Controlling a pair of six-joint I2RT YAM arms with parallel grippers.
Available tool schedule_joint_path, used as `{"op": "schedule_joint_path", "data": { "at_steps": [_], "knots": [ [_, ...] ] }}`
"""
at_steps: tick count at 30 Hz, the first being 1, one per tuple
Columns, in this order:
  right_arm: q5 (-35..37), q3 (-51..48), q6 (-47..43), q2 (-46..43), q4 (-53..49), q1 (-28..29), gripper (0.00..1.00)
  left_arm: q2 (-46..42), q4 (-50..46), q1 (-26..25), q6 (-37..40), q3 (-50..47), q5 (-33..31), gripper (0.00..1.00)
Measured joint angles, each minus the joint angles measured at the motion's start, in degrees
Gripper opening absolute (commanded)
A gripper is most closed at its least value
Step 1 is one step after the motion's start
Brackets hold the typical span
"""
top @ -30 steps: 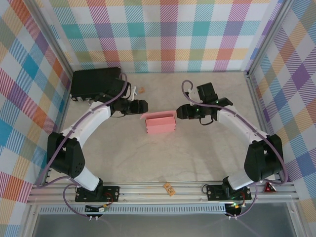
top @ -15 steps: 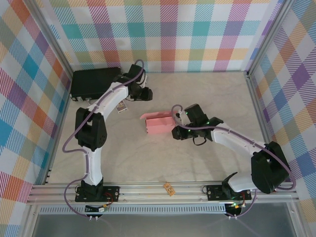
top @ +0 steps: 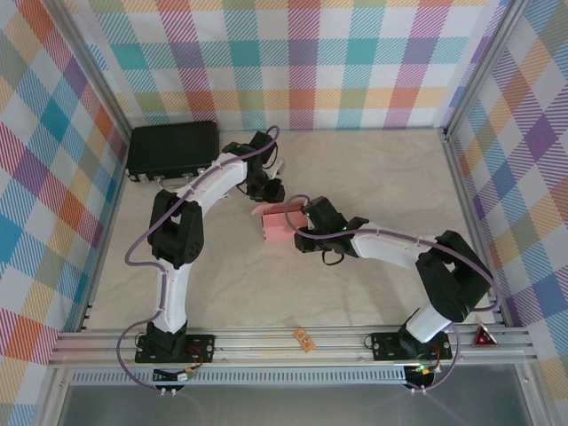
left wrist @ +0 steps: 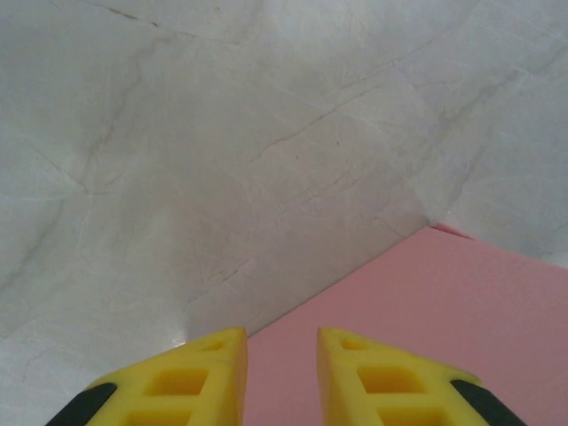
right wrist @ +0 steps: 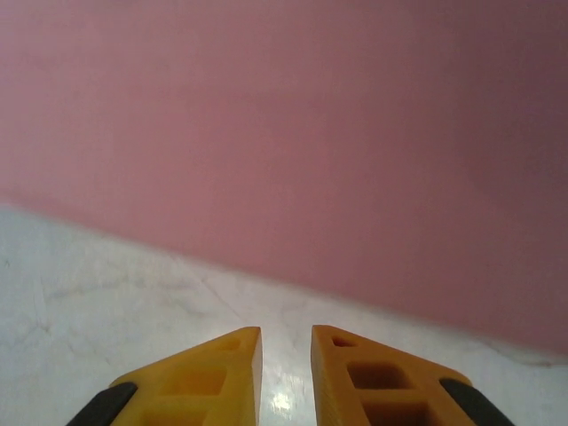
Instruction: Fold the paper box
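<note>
Marbled tabletop point(top: 382, 177) under plaid walls; I see the salmon-pink paper box point(top: 280, 225) lying between my two grippers, a paler flap along its far edge. The left arm doubles back sharply, and the left gripper point(left wrist: 282, 333) sits just beyond the box's far side, jaws narrow and gripping nothing. The right arm reaches low, and the right gripper point(right wrist: 286, 330) is close against the box's right wall, jaws narrow and empty. The black hard case point(top: 173, 148) lies well apart, far-left of the box.

Overhead camera is looking down; wrist cameras are peering close past left claw point(left wrist: 282, 335), right claw point(right wrist: 286, 333); all sharing salmon-pink thin-card box point(top: 280, 226) ahead.
</note>
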Motion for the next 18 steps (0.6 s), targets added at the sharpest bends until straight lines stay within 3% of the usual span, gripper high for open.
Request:
{"op": "schedule_joint_path", "data": {
  "at_steps": [8, 18],
  "knots": [
    [3.82, 4.15, 3.34, 2.84, 1.25, 0.00, 0.22, -0.20, 0.07, -0.02, 0.35, -3.26, 2.40, 0.23],
    [5.92, 9.25, 3.39, 6.67, -0.61, -0.15, 0.22, -7.87, 3.41, 0.04, -6.47, -15.78, 0.94, 0.24]
  ]
}}
